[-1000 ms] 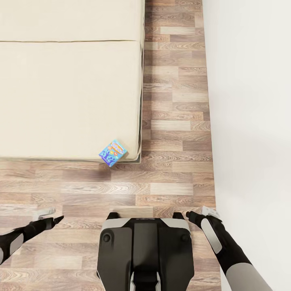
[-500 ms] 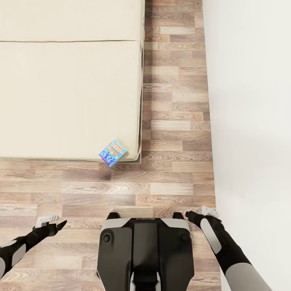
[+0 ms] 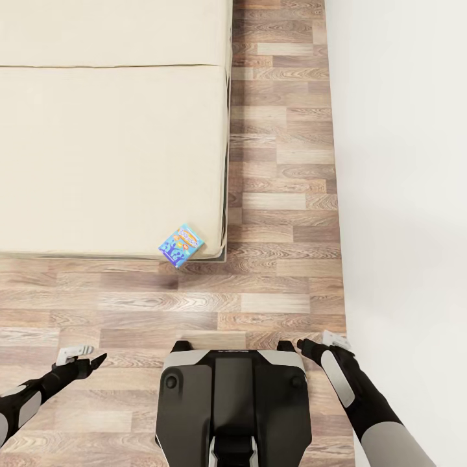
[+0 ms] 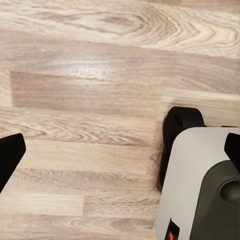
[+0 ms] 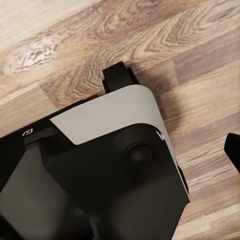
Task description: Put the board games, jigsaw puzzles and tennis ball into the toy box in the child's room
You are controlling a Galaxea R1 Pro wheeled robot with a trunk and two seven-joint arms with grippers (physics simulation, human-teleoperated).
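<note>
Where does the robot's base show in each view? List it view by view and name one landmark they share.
Head view: the base sits at the bottom centre, between the two arms.
Left wrist view: its pale grey corner, with a black caster beside it, lies at the lower right.
Right wrist view: its black and grey deck spreads across the lower half.
Shared landmark: the wood-plank floor under the base.
</note>
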